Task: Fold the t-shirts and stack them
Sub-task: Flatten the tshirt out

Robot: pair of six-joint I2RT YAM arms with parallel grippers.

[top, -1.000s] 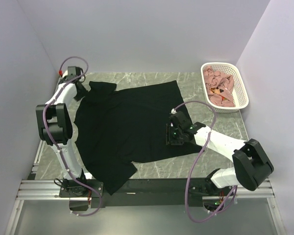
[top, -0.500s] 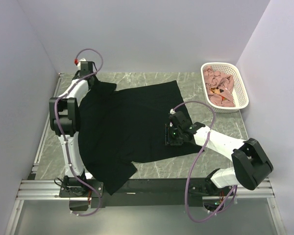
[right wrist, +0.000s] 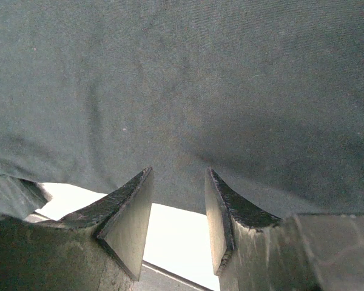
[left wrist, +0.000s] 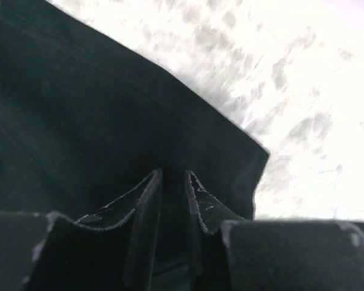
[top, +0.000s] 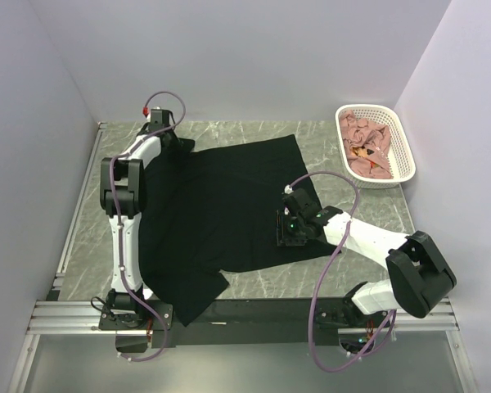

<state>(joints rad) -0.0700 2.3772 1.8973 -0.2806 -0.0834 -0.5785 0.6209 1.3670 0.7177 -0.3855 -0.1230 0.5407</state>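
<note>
Left gripper (left wrist: 173, 177): swung from left edge to upper left, slightly parted just over the sleeve of the large plain black cloth t-shirt (top: 221, 205) spread mid-frame. Right gripper (right wrist: 178, 176): parted, over its lower-right hem. Sleeve fold likely next.

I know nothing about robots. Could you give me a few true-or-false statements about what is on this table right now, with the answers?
1. A black t-shirt lies spread out on the table. True.
2. The white basket is empty. False: it holds pink cloth.
3. The basket stands at the far right corner of the table. True.
4. Both tools hang over the basket. False: the left tool is at the shirt's far left sleeve and the right tool is at the shirt's right edge.
</note>
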